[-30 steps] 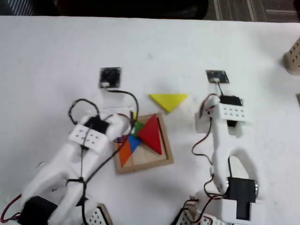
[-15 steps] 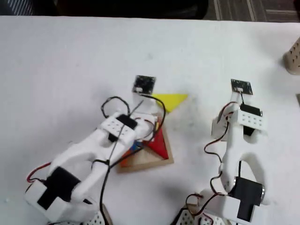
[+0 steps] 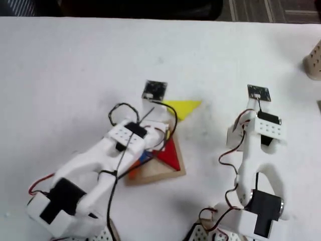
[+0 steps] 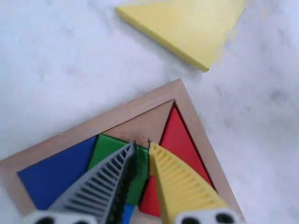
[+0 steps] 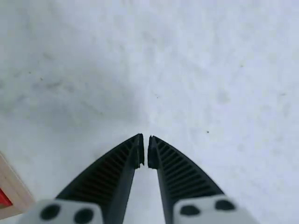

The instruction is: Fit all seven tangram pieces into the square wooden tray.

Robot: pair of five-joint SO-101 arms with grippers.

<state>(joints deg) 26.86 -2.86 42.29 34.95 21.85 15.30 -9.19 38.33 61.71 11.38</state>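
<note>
Left tool (image 4: 141,145) swung over the tray (image 4: 140,105), pinched narrow like the right tool (image 5: 145,151) above white table (image 3: 75,60)

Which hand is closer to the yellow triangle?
Left. The left hand is over the tray, just short of the yellow triangle; the right hand is over bare table, farther off.

You have the triangle (image 3: 185,108) on the table (image 3: 75,60) just behind the tray (image 3: 165,174), left gripper (image 4: 141,145) over the tray.
</note>
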